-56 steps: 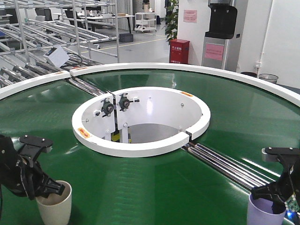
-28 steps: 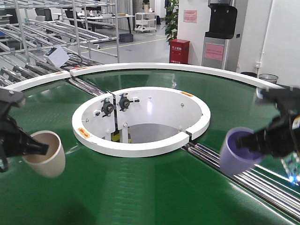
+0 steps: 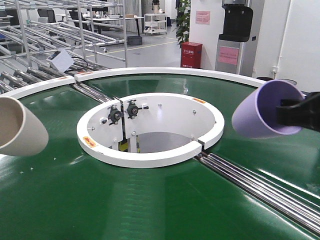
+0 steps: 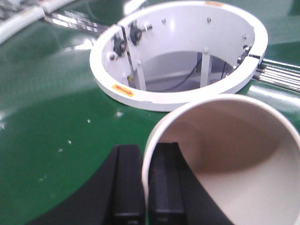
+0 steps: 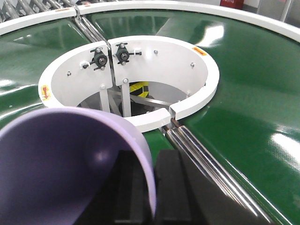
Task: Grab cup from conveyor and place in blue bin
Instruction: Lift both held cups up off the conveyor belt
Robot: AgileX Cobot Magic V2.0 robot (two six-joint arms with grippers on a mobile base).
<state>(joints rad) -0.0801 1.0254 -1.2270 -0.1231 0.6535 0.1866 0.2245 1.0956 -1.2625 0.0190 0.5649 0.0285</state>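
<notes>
Both cups are now up off the conveyor, tipped: left jaws clamp the cream cup, right jaws the purple cup. Drop-off next.

No readable txt; pink signs too blurry

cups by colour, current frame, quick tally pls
cream cup: 1
purple cup: 1
Total: 2 cups
</notes>
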